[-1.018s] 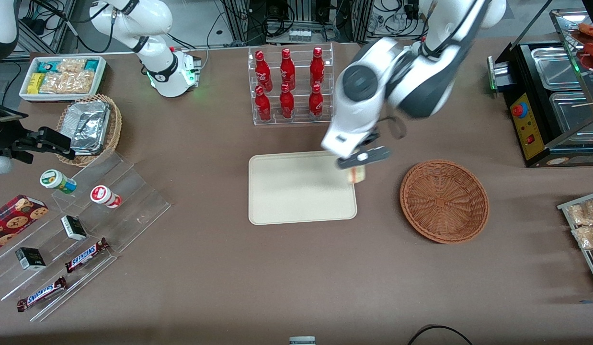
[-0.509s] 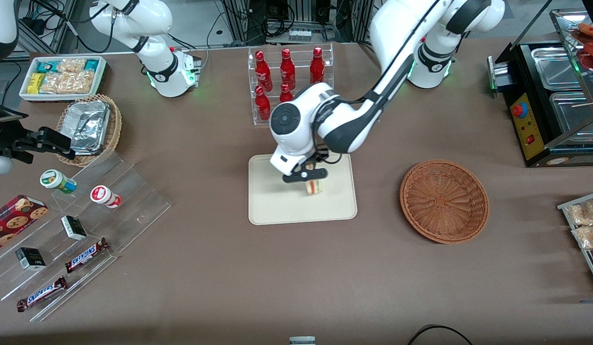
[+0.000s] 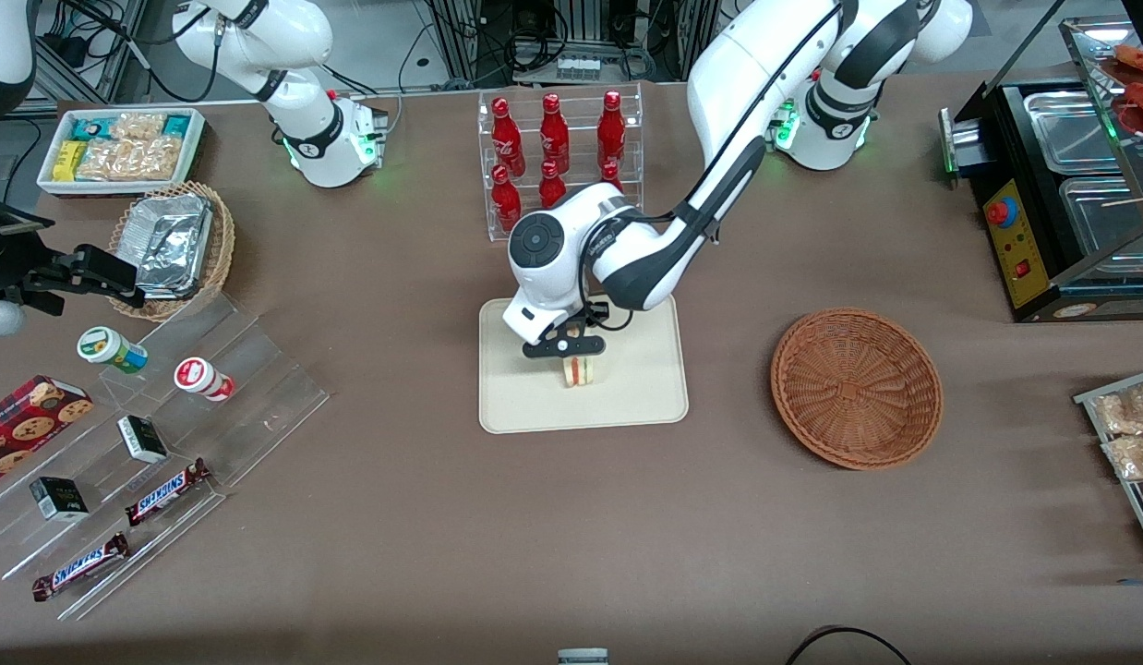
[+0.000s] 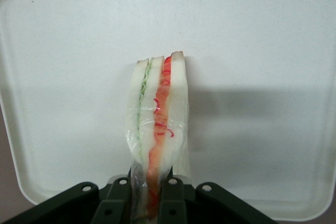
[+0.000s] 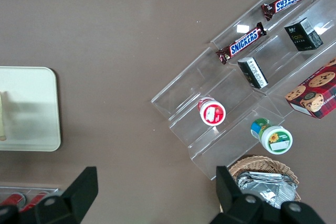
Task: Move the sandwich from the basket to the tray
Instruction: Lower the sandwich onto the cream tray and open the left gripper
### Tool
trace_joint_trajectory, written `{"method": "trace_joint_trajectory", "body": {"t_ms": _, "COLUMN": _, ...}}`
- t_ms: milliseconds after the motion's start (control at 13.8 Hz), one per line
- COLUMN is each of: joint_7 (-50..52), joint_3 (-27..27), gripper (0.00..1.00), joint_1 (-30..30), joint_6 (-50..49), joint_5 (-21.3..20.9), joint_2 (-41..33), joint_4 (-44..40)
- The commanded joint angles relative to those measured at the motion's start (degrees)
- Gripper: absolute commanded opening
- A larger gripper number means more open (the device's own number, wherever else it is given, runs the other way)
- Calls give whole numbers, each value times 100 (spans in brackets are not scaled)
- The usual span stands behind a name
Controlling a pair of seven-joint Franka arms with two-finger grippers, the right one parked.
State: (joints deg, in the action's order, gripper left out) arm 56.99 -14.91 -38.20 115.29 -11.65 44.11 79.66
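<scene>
We have the sandwich point(image 3: 579, 370) out of the basket point(image 3: 856, 388) and over the middle of the tray point(image 3: 638, 388), our gripper point(image 3: 566, 348) pinching its top edge, so only lowering fully and letting go seem left.

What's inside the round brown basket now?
Nothing shows inside the basket; only its woven bottom and wall are visible. The sandwich is over the tray instead, pinched in the claw. Whether its lower edge touches the tray can't be told.
</scene>
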Motion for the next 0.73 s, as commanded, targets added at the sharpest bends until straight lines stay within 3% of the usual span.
{"method": "trace_joint_trajectory", "body": {"t_ms": 0, "joint_7": 155, "joint_3": 67, "gripper": 0, "joint_1": -108, "joint_6": 11, "joint_5": -153, "joint_2": 133, "joint_4": -215}}
{"method": "trace_joint_trajectory", "body": {"t_ms": 73, "joint_7": 155, "joint_3": 67, "gripper": 2, "joint_1": -108, "joint_6": 20, "joint_5": -153, "joint_2": 159, "joint_4": -223}}
{"method": "trace_joint_trajectory", "body": {"t_ms": 145, "joint_7": 146, "joint_3": 67, "gripper": 35, "joint_1": -108, "joint_6": 38, "joint_5": -153, "joint_2": 176, "joint_4": -223}}
{"method": "trace_joint_trajectory", "body": {"t_ms": 218, "joint_7": 85, "joint_3": 67, "gripper": 77, "joint_1": -108, "joint_6": 29, "joint_5": -153, "joint_2": 177, "joint_4": -215}}
{"method": "trace_joint_trajectory", "body": {"t_ms": 291, "joint_7": 67, "joint_3": 67, "gripper": 99, "joint_1": -100, "joint_6": -6, "joint_5": -153, "joint_2": 159, "joint_4": -215}}
{"method": "trace_joint_trajectory", "body": {"t_ms": 655, "joint_7": 155, "joint_3": 93, "gripper": 100, "joint_1": -12, "joint_6": -786, "joint_5": -101, "joint_2": -455, "joint_4": -328}}
